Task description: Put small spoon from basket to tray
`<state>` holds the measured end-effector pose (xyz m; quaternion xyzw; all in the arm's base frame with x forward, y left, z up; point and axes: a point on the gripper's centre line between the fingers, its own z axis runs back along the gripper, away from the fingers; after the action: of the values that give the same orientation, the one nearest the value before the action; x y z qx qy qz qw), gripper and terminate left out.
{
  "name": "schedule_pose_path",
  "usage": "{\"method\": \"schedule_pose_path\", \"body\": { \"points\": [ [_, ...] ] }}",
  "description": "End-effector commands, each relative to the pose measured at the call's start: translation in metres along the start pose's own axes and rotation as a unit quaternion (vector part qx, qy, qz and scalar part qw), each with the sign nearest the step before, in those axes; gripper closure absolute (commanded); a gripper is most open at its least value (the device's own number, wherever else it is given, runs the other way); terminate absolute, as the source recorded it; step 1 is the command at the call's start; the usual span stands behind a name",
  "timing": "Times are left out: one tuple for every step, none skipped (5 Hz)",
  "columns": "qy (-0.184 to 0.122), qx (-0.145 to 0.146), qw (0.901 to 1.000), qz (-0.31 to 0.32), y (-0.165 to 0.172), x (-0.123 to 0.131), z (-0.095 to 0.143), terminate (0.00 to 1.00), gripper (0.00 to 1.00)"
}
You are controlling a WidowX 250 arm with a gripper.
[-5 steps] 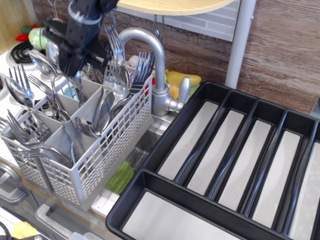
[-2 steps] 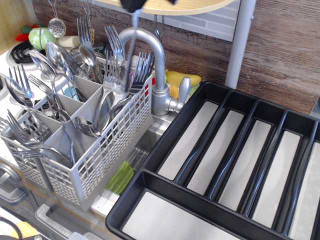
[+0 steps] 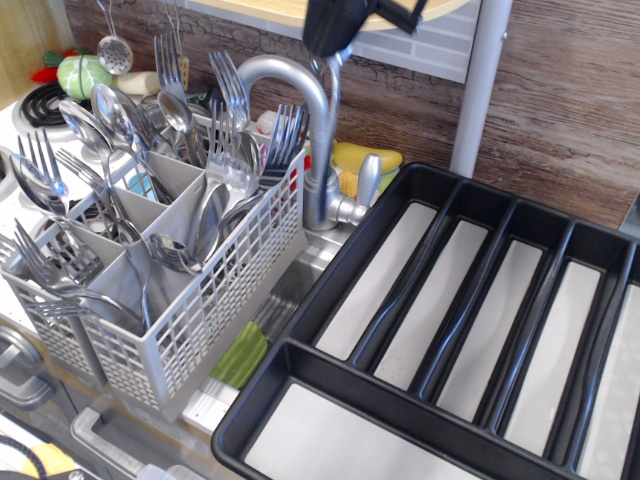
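Overhead, my black gripper (image 3: 336, 48) pinches a thin steel small spoon (image 3: 333, 90), hanging upright. Grid-walled grey basket (image 3: 215, 300) left; ribbed black tray (image 3: 400, 215) right.

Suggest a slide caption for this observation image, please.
Gripper carries the small spoon above the faucet, between basket and tray.

The faucet (image 3: 305, 130) stands at the middle rear. Left of the faucet, the basket (image 3: 190, 310) holds forks and spoons upright in its compartments. Right of the faucet and nearer the viewer, the tray (image 3: 330, 285) lies with parallel compartments. Above the faucet, at the top edge, hangs the tool (image 3: 335, 45), a thin utensil dangling beneath it.
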<state>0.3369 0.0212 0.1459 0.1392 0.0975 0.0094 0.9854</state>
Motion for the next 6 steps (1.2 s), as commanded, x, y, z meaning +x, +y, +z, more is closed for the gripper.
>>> {"method": "schedule_pose_path", "body": {
  "points": [
    [-0.048, -0.027, 0.9985, -0.009, -0.001, -0.003, -0.014, 0.00, 1.00],
    [-0.065, -0.069, 0.9954, -0.010, -0.008, -0.002, -0.039, 0.00, 1.00],
    [-0.076, -0.086, 0.9933, -0.018, -0.013, 0.003, -0.055, 0.00, 1.00],
    [-0.082, -0.100, 0.9915, -0.012, -0.019, 0.006, -0.069, 0.00, 1.00],
    [-0.105, -0.091, 0.9902, -0.009, -0.027, 0.011, -0.077, 0.00, 1.00],
    [-0.123, -0.058, 0.9907, -0.012, -0.043, 0.018, -0.078, 0.00, 1.00]
  ]
}}
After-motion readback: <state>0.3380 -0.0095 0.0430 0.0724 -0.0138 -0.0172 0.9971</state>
